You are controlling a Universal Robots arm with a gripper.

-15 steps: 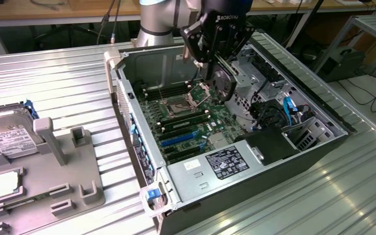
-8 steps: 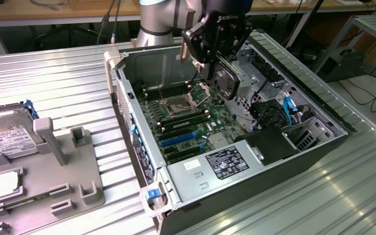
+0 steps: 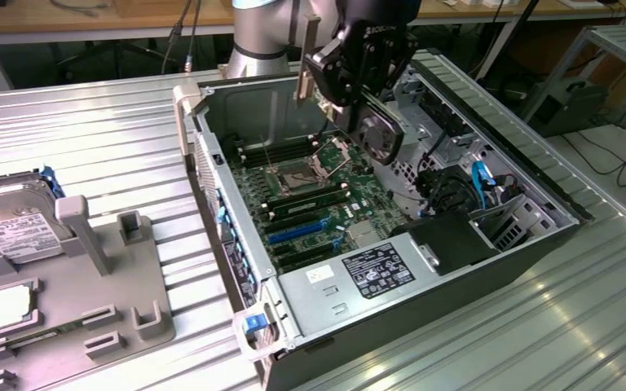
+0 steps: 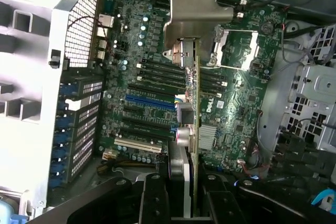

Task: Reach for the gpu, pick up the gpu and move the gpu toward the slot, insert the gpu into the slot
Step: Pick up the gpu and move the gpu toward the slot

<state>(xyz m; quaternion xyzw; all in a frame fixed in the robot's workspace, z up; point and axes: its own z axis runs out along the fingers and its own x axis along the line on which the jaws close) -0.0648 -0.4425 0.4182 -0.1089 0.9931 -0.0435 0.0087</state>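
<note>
My gripper (image 3: 342, 81) hangs over the open computer case (image 3: 531, 175), shut on the gpu (image 3: 309, 59). In the wrist view the gpu (image 4: 196, 103) shows edge-on, a thin dark board standing upright between the black fingers (image 4: 157, 192), its silver bracket (image 4: 197, 9) at the far end. It is held above the green motherboard (image 4: 236, 103), clear of it, near the CPU socket (image 3: 291, 175). The blue expansion slot (image 4: 151, 102) lies off to one side of the card's edge; in the exterior view this slot (image 3: 297, 230) is lower on the board, nearer the camera than the gripper.
A silver hard drive (image 3: 9, 220) and a small square CPU chip (image 3: 9, 308) rest on a grey fixture (image 3: 107, 285) at the exterior view's left. The case's rear wall (image 3: 209, 155), drive cage (image 3: 509, 220) and blue cables (image 3: 478, 181) ring the motherboard.
</note>
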